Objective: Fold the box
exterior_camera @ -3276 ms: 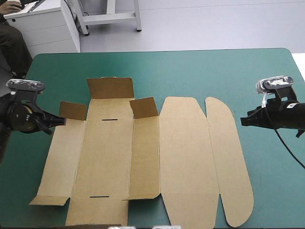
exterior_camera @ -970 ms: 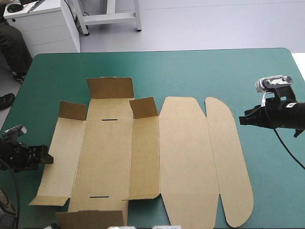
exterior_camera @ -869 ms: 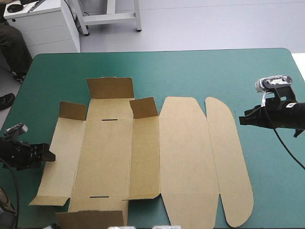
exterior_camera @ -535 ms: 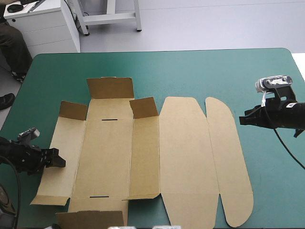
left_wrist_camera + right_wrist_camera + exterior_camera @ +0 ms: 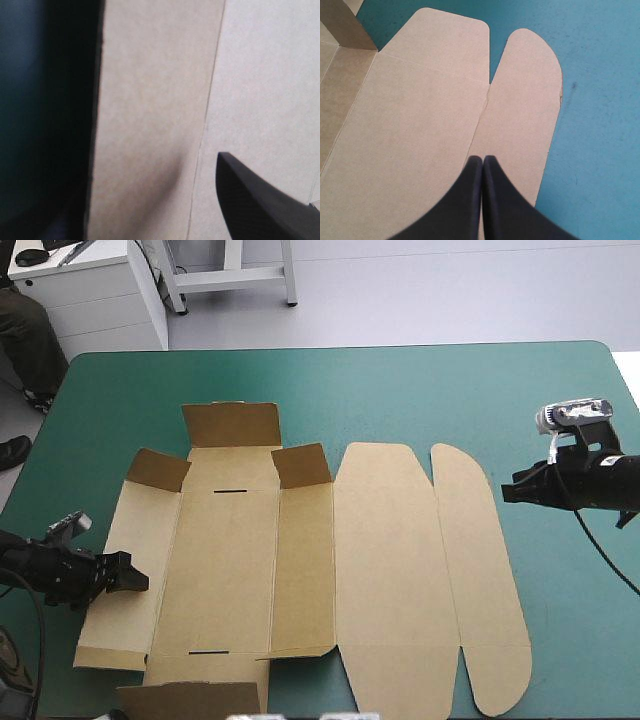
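Observation:
The brown box (image 5: 395, 570) lies as a cut sheet on the teal-green cover. Its far end flap (image 5: 230, 425) and two small corner flaps (image 5: 300, 465) are tilted up. My left gripper (image 5: 128, 580) is low at the outer edge of the left wall panel (image 5: 125, 540), which is slightly raised. It is open. In the left wrist view one black finger (image 5: 260, 210) lies over the board (image 5: 150, 100), and the other side is in dark shadow. My right gripper (image 5: 508, 493) is shut and holds nothing. It hovers just right of the rounded tuck flap (image 5: 525, 100), its tip (image 5: 483, 159) over that flap's edge.
A darker strip of brown board (image 5: 190, 700) shows at the table's near edge beside the box's near end flap. A bare teal-green cover (image 5: 400, 380) stretches beyond the box and to its right.
My left gripper has come down and nearer from over the far end of the left wall panel to its outer edge. That panel's outer edge has shifted inward and lifted a little. The right arm has stayed still.

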`<state>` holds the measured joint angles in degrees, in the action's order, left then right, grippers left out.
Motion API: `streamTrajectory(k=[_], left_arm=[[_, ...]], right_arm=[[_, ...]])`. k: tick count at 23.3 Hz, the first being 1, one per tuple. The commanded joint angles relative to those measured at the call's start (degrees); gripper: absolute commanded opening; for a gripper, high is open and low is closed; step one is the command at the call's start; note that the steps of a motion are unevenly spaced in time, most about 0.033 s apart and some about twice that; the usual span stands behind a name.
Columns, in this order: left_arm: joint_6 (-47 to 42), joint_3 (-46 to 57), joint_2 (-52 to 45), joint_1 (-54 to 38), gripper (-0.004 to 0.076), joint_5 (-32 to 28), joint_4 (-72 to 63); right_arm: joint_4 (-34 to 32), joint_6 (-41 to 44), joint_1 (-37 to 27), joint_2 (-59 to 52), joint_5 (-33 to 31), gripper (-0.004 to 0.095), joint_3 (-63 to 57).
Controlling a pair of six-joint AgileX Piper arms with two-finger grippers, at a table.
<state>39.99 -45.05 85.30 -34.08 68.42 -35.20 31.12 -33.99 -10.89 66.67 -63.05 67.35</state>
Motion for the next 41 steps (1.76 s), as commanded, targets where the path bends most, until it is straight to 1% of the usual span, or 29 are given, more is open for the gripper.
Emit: streamTrajectory(k=[1, 3, 5, 6, 7, 8, 9, 10, 19, 21, 25, 29, 32, 34, 35, 36, 37, 38, 41], left_arm=[[-0.1, -0.8, -2.0, 0.3, 0.0451, 5.6, -2.8], [-0.3, -0.8, -2.0, 0.3, 0.0417, 5.6, -2.8], [-0.3, -0.8, -2.0, 0.3, 0.0309, 5.6, -2.9], [-0.3, -0.8, -2.0, 0.3, 0.0248, 5.6, -2.7], [-0.3, -0.8, -2.0, 0.3, 0.0129, 5.6, -2.3], [-0.3, -0.8, -2.0, 0.3, 0.0050, 5.6, -2.1], [-0.3, -0.8, -2.0, 0.3, 0.0000, 5.6, -2.1], [-0.3, -0.8, -2.0, 0.3, 0.0009, 5.6, -2.1], [-0.1, -1.5, -2.0, 0.3, 0.0002, 5.6, -2.1], [-0.1, -2.7, -2.0, 0.3, 0.0002, 5.6, -2.3], [-0.1, -8.9, -2.0, 4.3, 0.0002, 5.6, -1.9], [-0.1, -17.5, -2.0, 12.6, -0.0006, 4.4, 4.4], [-0.3, -24.7, -2.0, 20.0, -0.0009, 1.3, 10.1], [-0.3, -30.0, -1.6, 24.6, -0.0010, -2.8, 13.5], [-0.3, -33.9, -1.0, 28.7, -0.0009, -5.7, 16.1], [-0.3, -36.0, -0.6, 31.0, -0.0009, -7.4, 18.2], [-0.3, -39.3, 0.8, 35.0, -0.0009, -9.6, 22.7], [-0.3, -41.1, 1.7, 37.2, -0.0009, -10.5, 24.9], [-0.1, -47.8, 6.5, 47.5, -0.0010, -14.3, 35.2]], right_arm=[[2.2, -0.8, -0.3, -1.2, 1.5, -0.0015, 1.3], [2.2, -0.8, -0.3, -1.2, 1.5, -0.0015, 1.3], [2.2, -0.8, -0.3, -1.2, 1.5, -0.0015, 1.3], [2.1, -0.8, -0.3, -1.2, 1.5, -0.0015, 1.3], [2.1, -0.8, -0.3, -1.2, 1.5, -0.0015, 1.3], [2.1, -0.8, -0.3, -1.2, 1.5, -0.0015, 1.3], [2.1, -0.8, -0.3, -1.2, 1.5, -0.0015, 1.3], [2.1, -0.8, -0.3, -1.2, 1.5, -0.0015, 1.3], [2.1, -0.8, -0.3, -1.2, 1.6, -0.0015, 1.3], [2.1, -0.8, -0.3, -1.2, 1.6, -0.0015, 1.3], [2.1, -0.8, -0.3, -1.2, 1.6, -0.0015, 1.3], [2.1, -0.8, -0.3, -1.2, 1.6, -0.0015, 1.3], [2.1, -0.7, -0.3, -1.2, 1.6, -0.0015, 1.3], [2.1, -0.3, -0.3, -1.2, 1.6, -0.0015, 1.3], [2.1, -0.3, -0.3, -1.2, 1.6, -0.0015, 1.3], [2.1, -0.3, -0.3, -1.2, 1.6, -0.0015, 1.3], [2.1, 0.0, -0.3, -1.2, 1.6, -0.0015, 1.3], [2.1, 0.3, -0.3, -1.2, 1.6, -0.0015, 1.3], [2.1, 0.8, -0.3, -1.2, 1.6, -0.0014, 1.3]])
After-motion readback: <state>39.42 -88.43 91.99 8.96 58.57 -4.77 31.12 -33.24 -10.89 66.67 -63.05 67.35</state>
